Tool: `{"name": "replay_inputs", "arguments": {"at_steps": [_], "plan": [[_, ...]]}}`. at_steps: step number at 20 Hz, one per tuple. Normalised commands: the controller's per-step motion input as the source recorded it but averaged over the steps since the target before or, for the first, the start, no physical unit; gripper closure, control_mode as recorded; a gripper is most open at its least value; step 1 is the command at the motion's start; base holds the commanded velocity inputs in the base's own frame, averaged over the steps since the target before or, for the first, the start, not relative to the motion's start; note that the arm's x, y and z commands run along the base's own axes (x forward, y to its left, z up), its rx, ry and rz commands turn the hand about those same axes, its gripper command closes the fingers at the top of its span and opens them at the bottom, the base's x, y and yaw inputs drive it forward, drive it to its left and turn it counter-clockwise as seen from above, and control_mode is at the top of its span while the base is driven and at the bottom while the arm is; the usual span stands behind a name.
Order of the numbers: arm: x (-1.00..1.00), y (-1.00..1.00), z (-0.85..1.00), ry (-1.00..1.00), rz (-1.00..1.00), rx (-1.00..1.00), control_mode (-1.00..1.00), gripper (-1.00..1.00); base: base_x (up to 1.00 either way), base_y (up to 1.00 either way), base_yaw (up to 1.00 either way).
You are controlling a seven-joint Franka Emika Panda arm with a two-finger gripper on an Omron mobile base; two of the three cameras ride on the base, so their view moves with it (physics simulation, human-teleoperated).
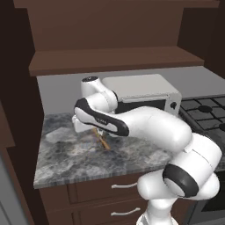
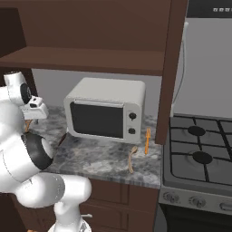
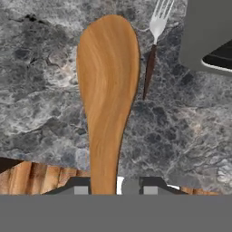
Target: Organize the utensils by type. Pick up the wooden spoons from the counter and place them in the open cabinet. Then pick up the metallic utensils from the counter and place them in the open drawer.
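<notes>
Above the left part of the surface (image 1: 66, 154), the tool (image 3: 108, 188) holds the orange-tan wooden spoon (image 3: 108, 90) by its handle; a fork (image 3: 153, 50) lies below, beside the microwave (image 1: 140, 94).

Orange-tan wooden spoon (image 3: 107, 99) above counter (image 3: 41, 104), fork (image 3: 154, 50) beside.

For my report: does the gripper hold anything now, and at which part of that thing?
Yes. The gripper holds the orange-tan wooden spoon by its handle; the bowl points away, above the counter.
</notes>
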Motion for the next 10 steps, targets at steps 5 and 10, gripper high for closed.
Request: {"name": "replay_inputs", "arguments": {"at_steps": [5, 10], "plan": [[-0.61, -0.28, 0.37, -0.28, 0.62, -0.13, -1.0, 1.0, 0.0, 0.0, 0.0], [-0.43, -0.26, 0.46, -0.13, 0.61, -0.11, -1.0, 1.0, 0.0, 0.0, 0.0]]}}
